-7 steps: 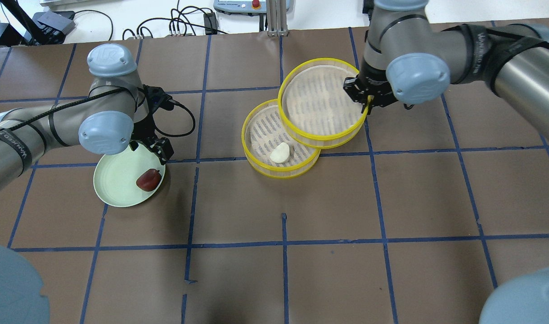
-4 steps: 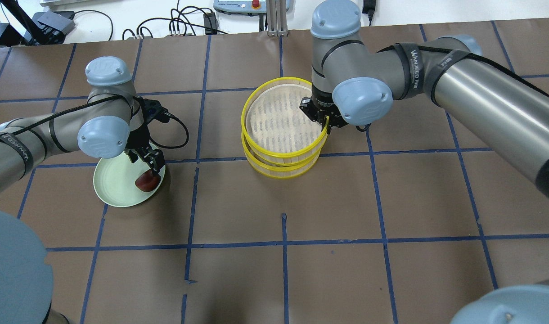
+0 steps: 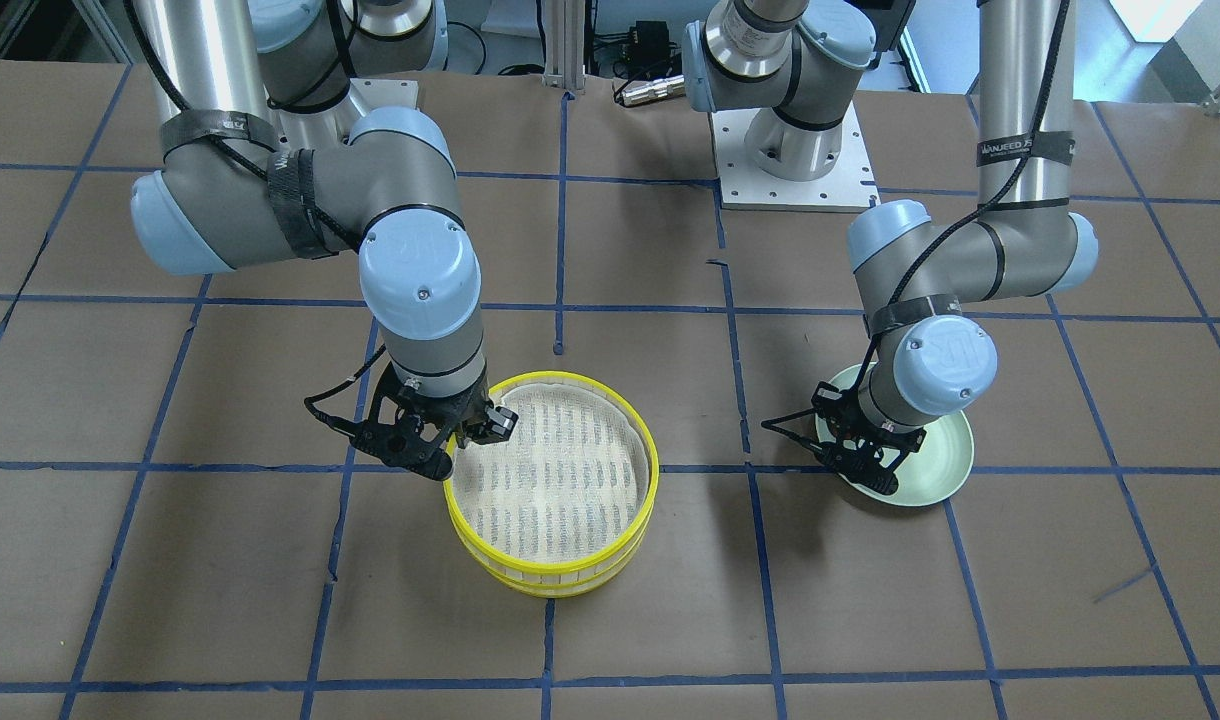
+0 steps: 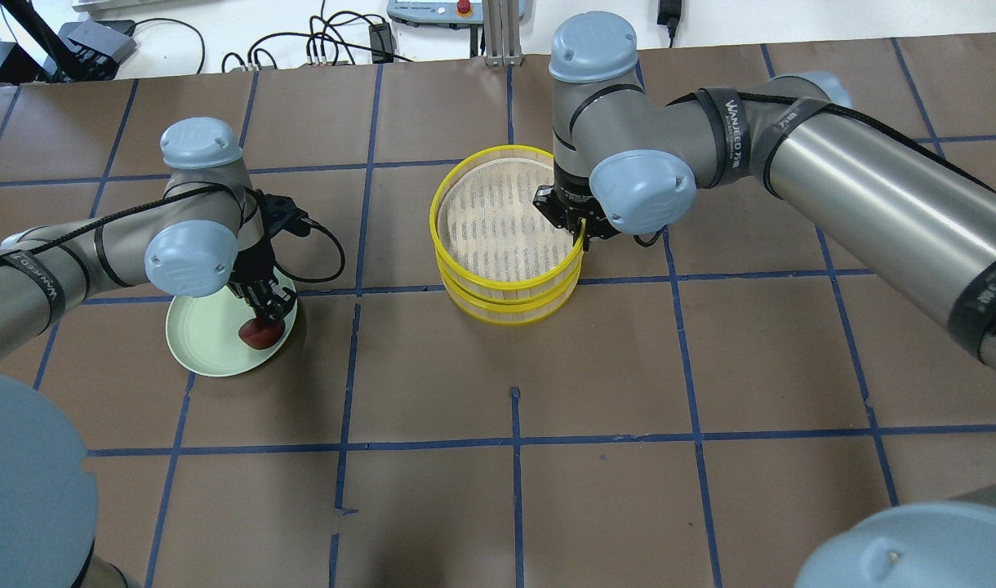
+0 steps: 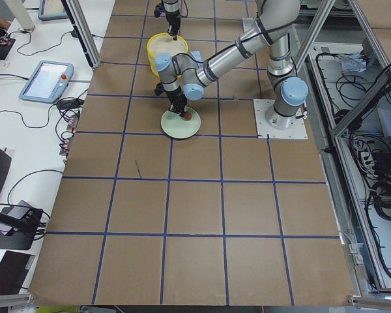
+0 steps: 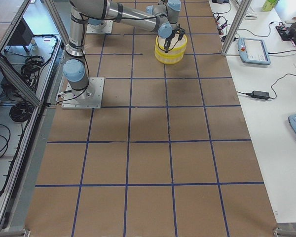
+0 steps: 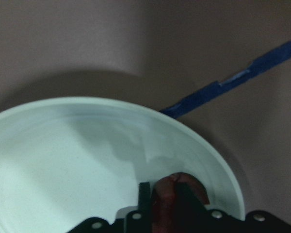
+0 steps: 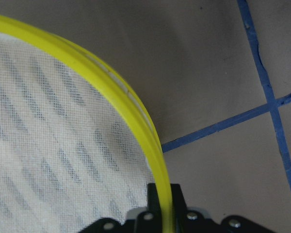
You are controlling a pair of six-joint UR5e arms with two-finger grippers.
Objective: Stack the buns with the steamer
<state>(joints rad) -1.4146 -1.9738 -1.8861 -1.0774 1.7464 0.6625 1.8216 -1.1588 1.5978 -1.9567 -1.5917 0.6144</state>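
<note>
Nearest me, my left claw [image 4: 263,314] is lowered onto the pale green plate [image 4: 200,343]. Its fingers [image 7: 144,194] straddle the dark bun [image 4: 259,335], which lies in the plate by the rim that faces the steamer. One finger touches the bun. I cannot tell whether the pair is pressed onto it. The plate sits flat on the brown table [image 4: 514,490].

Farther out, near the table's middle, my right claw [image 4: 581,235] pinches the yellow rim of the upper steamer tray [image 4: 498,216], one finger inside and one outside. That tray sits level on the lower steamer tray [image 4: 506,306], rims nearly aligned. Its mesh floor is bare.
</note>
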